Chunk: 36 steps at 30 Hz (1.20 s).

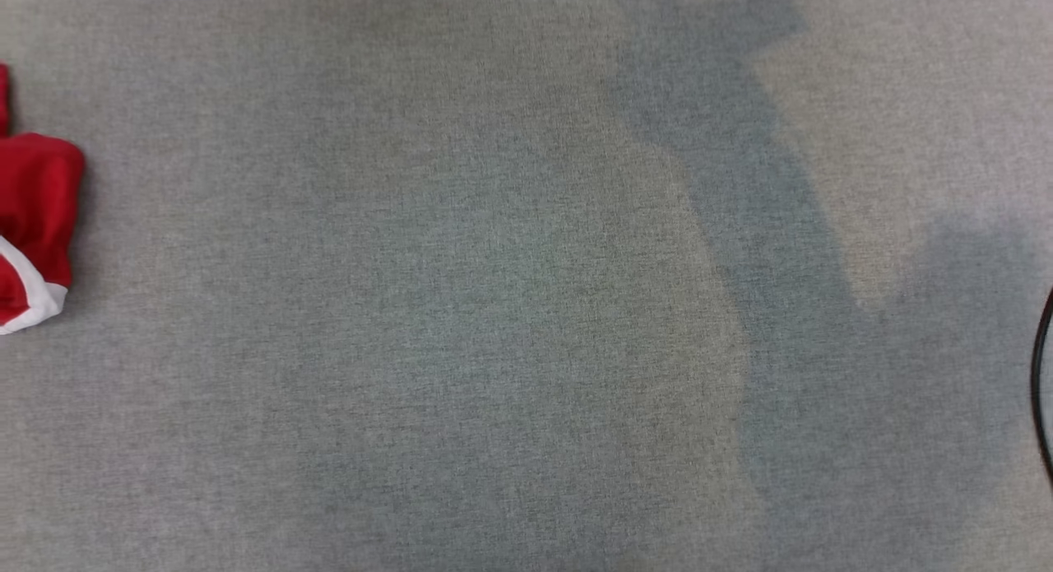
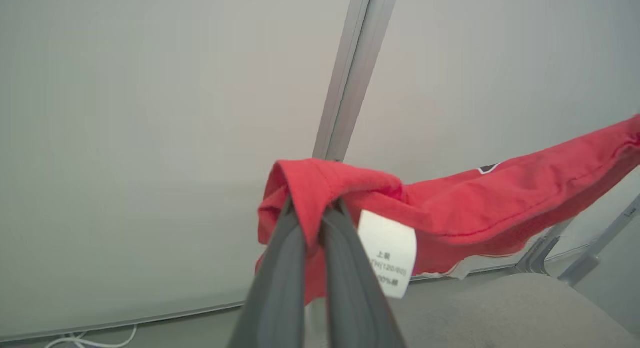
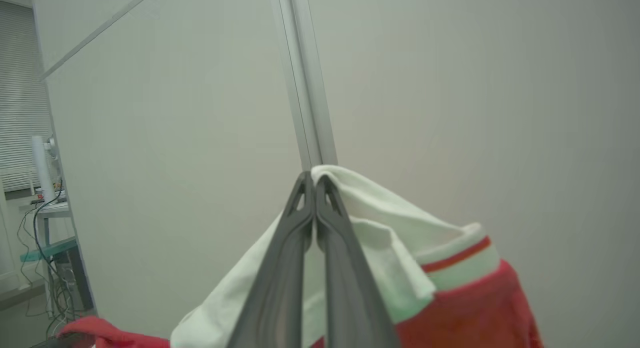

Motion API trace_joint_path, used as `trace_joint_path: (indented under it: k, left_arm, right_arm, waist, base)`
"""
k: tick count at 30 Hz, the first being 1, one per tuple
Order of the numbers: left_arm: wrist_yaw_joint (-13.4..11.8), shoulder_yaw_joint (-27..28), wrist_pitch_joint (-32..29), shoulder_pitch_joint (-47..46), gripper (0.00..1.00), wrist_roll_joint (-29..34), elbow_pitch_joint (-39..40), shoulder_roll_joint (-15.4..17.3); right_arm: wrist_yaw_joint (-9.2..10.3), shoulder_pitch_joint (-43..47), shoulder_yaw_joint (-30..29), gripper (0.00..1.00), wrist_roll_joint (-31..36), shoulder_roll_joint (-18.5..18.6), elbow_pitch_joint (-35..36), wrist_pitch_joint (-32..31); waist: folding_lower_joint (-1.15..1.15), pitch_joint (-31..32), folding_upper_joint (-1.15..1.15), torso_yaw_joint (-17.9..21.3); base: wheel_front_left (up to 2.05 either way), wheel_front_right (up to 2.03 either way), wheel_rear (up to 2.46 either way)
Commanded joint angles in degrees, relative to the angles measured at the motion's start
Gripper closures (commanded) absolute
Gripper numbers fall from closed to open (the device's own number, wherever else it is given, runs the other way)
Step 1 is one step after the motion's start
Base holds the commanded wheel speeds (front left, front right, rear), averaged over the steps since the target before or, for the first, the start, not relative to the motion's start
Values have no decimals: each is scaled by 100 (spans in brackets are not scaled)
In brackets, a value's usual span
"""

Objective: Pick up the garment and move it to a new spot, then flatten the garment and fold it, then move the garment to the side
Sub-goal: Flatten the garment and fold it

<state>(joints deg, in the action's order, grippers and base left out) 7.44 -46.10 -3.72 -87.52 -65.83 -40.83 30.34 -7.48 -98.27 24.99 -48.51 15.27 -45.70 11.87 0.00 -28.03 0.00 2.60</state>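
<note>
Red-and-white garment [image 2: 475, 203] hangs stretched between the two grippers, lifted in front of a pale wall [image 2: 150, 112] with an upright metal strip [image 2: 350, 72]. The left gripper [image 2: 314, 208] has its fingers pressed together on a fold of the red cloth, just beside a white label [image 2: 389, 253] with small print. The right gripper [image 3: 314, 180] is likewise closed, pinching the white cloth [image 3: 380, 218], which has a red stripe. From the head view one red part with a white edge shows at the far left over the grey table [image 1: 526, 309] — whether it touches the surface cannot be told.
</note>
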Motion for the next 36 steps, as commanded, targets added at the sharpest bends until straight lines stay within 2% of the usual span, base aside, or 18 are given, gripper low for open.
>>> trace_joint_path:
  k: [1, 5, 10, 14, 19, 22, 25, 29, 33, 36]
  left_arm:
    - [7, -47, 111, 275, 100, -223, 76, 10]
    - [7, -581, 138, 983, 100, -469, 472, 202]
    - [7, -1202, 145, 1945, 100, -866, 1083, 479]
    - [7, -1748, -39, 2675, 100, -1045, 1484, 730]
    - [7, -2074, -342, 3608, 100, -1583, 1802, 992]
    - [-49, -2260, -536, 4110, 100, -1777, 2032, 1159]
    - [-233, -2388, -626, 4550, 100, -1884, 2284, 1333]
    - [-391, -2558, -1084, 5059, 100, -1971, 2786, 1634]
    - [-522, -2625, -1507, 5441, 100, -2141, 3349, 2002]
    - [-607, -2640, -1789, 5642, 100, -2325, 3791, 2294]
  right_arm:
    - [-3, 388, 176, 100, -62, 17, 2, -47]
    - [-2, 1429, 844, 100, -107, 276, 484, 42]
    - [-2, 2978, 1251, 100, -423, 647, 1024, -126]
    - [-2, 4211, 1343, 100, -744, 1069, 1403, -778]
    - [-2, 5780, 1285, 100, -1020, 1730, 2022, -1953]
    - [-3, 6719, 1078, 100, -1114, 2118, 2471, -2552]
    - [-2, 7632, 730, 100, -1139, 2448, 3128, -3053]
    - [-2, 8905, 1, 100, -1156, 2786, 3852, -3881]
    - [-2, 10082, -966, 100, -1055, 2748, 4627, -4651]
    - [-2, 10873, -1770, 100, -947, 2484, 5307, -5176]
  waist:
    - [0, 83, 0, 16]
    - [0, 361, 0, 41]
    - [0, 907, 0, 62]
    - [0, 1425, 0, 33]
    - [0, 1978, 0, -22]
    - [0, 2220, 0, -60]
    - [0, 2352, 0, -72]
    - [0, 2381, 0, -80]
    - [0, 2338, 0, -112]
    - [0, 2315, 0, -148]
  base:
    - [0, 0, 0]
    - [0, 0, 0]
    - [0, 0, 0]
    - [0, 0, 0]
    - [0, 0, 0]
    - [0, 0, 0]
    - [0, 0, 0]
    - [0, 0, 0]
    - [0, 0, 0]
    - [0, 0, 0]
